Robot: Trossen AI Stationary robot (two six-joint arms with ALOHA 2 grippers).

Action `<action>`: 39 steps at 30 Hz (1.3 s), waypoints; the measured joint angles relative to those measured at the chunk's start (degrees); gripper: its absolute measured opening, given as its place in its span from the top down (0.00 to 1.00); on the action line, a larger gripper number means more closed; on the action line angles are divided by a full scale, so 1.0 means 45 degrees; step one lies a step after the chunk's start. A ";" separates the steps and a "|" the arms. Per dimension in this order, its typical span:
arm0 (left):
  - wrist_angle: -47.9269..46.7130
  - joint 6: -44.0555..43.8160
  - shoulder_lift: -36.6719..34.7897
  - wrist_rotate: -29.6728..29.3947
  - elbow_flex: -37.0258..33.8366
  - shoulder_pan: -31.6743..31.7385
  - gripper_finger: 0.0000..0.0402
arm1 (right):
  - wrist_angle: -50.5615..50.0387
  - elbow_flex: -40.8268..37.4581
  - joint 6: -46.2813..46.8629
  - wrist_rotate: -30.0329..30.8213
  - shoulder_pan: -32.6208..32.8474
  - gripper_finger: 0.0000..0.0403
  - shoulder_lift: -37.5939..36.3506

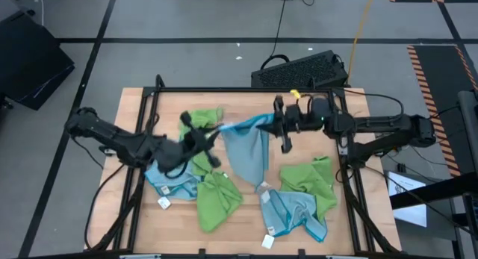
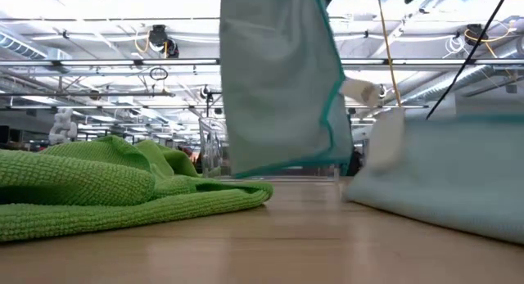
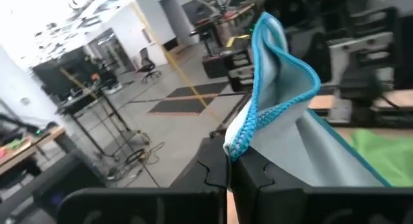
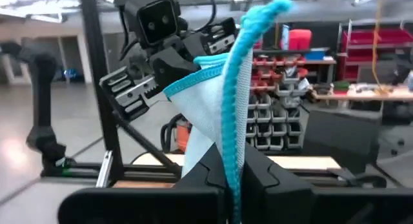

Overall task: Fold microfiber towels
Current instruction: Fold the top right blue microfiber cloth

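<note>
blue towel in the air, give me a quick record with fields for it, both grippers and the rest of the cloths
held towel: light blue towel, lifted, hanging above the table
left gripper: shut on one top corner
right gripper: shut on the other top corner
green towels: and crumpled on the table, another behind the left arm
other blue towels: crumpled at the front, one under the left arm

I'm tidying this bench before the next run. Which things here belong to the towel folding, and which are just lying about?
Belongs to the job:
- light blue towel, held up between the left tool and the right tool, both shut on it
- green towels on the table
- other blue towels

Just lying about:
- black case on the floor beyond the table
</note>
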 joint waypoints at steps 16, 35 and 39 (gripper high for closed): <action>-0.3524 -0.3522 -0.0147 0.1582 0.0000 -0.1407 0.98 | -0.2324 0.0036 0.1466 -0.4156 -0.0387 0.99 0.0031; 0.2511 0.2879 -0.1427 0.1824 0.0024 0.0589 0.99 | -0.0203 0.2988 0.2858 -0.3444 -0.2076 0.99 0.0296; 0.1097 0.1503 -0.1709 0.2874 0.0028 0.0876 0.99 | -0.0885 0.3163 0.3179 -0.4468 -0.2096 0.99 0.0437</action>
